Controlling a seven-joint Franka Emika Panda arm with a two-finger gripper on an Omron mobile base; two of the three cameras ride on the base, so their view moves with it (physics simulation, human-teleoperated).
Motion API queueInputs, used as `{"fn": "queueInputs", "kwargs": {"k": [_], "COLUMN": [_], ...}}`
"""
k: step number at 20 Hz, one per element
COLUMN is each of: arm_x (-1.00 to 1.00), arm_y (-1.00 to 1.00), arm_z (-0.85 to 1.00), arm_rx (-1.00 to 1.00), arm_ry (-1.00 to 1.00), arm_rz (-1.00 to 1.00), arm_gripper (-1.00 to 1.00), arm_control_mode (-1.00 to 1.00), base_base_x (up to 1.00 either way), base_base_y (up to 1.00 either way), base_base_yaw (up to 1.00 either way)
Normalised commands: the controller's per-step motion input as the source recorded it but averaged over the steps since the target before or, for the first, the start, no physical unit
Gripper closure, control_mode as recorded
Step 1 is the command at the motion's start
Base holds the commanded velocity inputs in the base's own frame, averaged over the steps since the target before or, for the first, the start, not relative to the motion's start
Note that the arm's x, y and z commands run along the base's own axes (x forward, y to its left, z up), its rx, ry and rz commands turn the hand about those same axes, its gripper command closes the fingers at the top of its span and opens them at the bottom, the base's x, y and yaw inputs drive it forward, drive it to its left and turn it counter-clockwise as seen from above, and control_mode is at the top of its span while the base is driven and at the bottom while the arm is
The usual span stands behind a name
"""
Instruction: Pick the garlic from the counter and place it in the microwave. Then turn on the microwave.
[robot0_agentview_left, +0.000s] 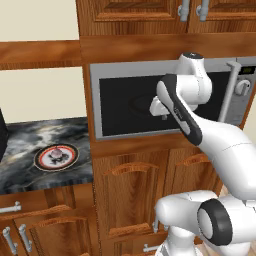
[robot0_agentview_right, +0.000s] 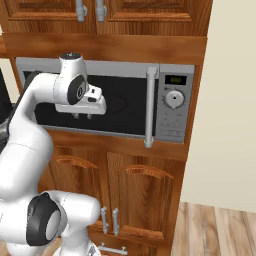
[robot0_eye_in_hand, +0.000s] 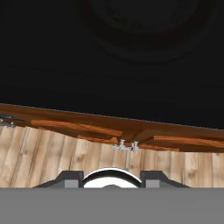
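Microwave (robot0_agentview_right: 100, 100) display (robot0_agentview_right: 175, 79) – digits unreadable

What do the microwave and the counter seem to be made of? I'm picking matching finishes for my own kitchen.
The microwave looks like brushed silver metal around a glossy black glass door, with a pale metal bar handle. The counter looks like polished dark marble, judging by its white veins, though it could be an imitation. The cabinets below look like varnished reddish wood with visible grain.
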Motion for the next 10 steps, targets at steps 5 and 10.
{"fn": "queueInputs", "kwargs": {"k": [5,10], "arm_x": [-0.29,-0.36], "arm_y": [-0.24,-0.47], "arm_z": [0.01,0.03], "arm_rx": [0.00,0.00], "arm_ry": [-0.11,-0.29], "arm_rz": [0.00,0.00], "arm_gripper": [-1.00,-1.00], "arm_control_mode": [-1.00,-1.00], "base_base_x": [0.00,0.00], "base_base_y": [0.00,0.00], "base_base_yaw": [0.00,0.00]}}
